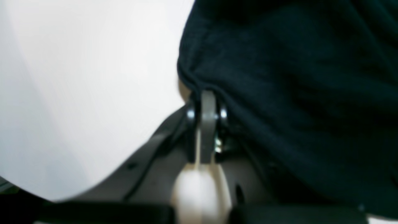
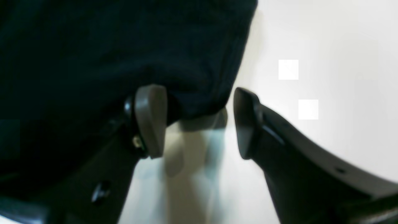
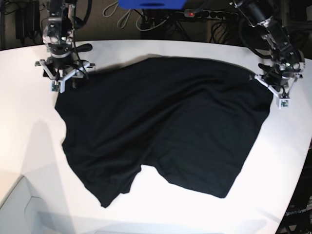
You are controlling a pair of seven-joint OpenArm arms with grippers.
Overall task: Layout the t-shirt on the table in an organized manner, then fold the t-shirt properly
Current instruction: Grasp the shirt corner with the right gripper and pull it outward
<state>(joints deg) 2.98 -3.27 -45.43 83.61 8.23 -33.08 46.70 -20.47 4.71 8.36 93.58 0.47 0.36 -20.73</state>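
The black t-shirt [image 3: 165,126] lies spread but rumpled across the white table [image 3: 39,146], plain black side up. At the shirt's right edge, my left gripper [image 3: 268,82] has its fingers [image 1: 207,105] pressed together, shut on a bunched fold of the t-shirt [image 1: 295,77]. At the shirt's far left corner is my right gripper [image 3: 66,78]. In the right wrist view this gripper [image 2: 197,121] stands open, low over the table [image 2: 326,46]. A corner of the t-shirt [image 2: 124,46] hangs between its two fingers [image 2: 150,121], ungripped.
Cables and dark equipment [image 3: 161,22] crowd the space beyond the table's far edge, with a blue object [image 3: 151,4] at the top. The table's curved edge runs down the right side [image 3: 304,146]. A white ledge [image 3: 14,204] sits at the bottom left.
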